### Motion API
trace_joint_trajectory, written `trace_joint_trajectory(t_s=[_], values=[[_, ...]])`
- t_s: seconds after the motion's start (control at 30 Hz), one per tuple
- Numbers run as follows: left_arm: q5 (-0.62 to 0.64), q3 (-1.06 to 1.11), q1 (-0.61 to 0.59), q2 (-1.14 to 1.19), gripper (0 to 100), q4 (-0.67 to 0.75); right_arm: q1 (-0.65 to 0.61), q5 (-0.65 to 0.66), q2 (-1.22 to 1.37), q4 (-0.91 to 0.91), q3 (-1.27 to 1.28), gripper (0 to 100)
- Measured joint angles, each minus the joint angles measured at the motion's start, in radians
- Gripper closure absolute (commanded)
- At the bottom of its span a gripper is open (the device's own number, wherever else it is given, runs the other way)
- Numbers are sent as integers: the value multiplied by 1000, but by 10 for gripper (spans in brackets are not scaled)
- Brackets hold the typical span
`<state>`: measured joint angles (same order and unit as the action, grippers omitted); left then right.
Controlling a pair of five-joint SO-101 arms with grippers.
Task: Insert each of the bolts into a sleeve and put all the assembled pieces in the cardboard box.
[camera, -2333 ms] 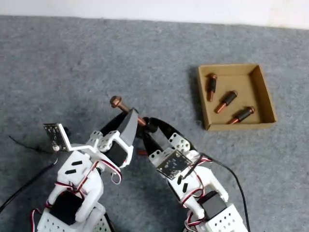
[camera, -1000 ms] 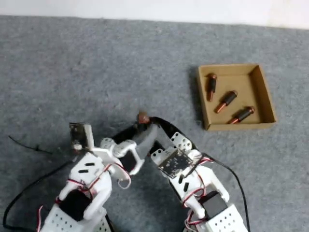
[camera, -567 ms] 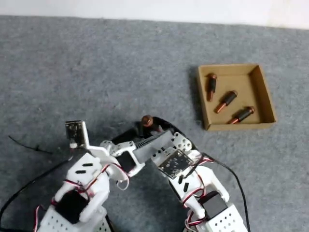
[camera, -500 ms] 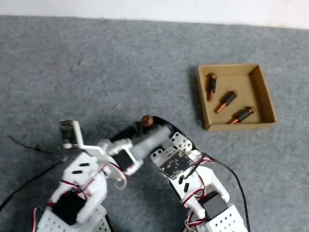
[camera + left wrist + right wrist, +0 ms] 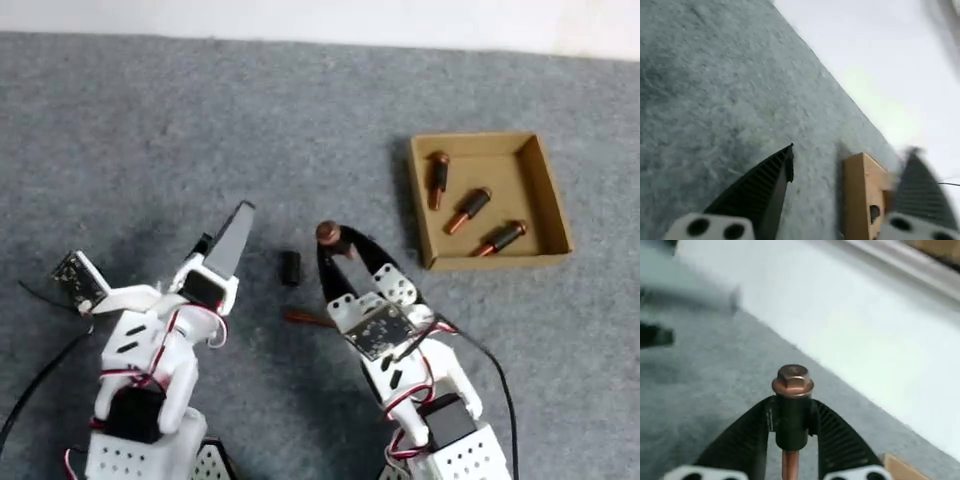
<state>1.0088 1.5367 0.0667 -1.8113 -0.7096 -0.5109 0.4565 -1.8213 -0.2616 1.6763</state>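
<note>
Grey carpet [image 5: 150, 120]; cardboard box [image 5: 497, 262] near right edge; right gripper [image 5: 335, 250] clamps bolt [image 5: 328, 234].

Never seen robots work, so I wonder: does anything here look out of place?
Yes: a black sleeve lies alone on the carpet beside the right gripper, no bolt in it, while three sleeved bolts lie in the cardboard box.

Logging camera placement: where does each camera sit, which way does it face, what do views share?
High view: fixed above, looking down on the grey carpet, the brown cardboard box, left arm and right arm.
Left wrist view: on the left arm, facing past its open left gripper toward the box.
Right wrist view: behind the right gripper, shut on a copper bolt in a black sleeve.
Shared: the box, high and left wrist views.
</note>
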Motion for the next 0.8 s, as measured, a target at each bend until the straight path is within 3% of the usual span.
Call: trace_joint_trajectory(t_s=[0.07, 0.27, 0.4, 0.63, 0.8], values=[[-38, 54, -6, 0, 947, 71, 23, 0, 0, 14, 0, 994], [-146, 138, -94, 2, 965, 282, 106, -78, 0, 20, 0, 994], [-158, 140, -121, 2, 966, 264, 210, -158, 0, 20, 0, 994], [-242, 140, -120, 2, 966, 204, 302, -172, 14, 17, -2, 994], [-261, 140, -120, 2, 963, 204, 328, -172, 229, -11, -75, 994]])
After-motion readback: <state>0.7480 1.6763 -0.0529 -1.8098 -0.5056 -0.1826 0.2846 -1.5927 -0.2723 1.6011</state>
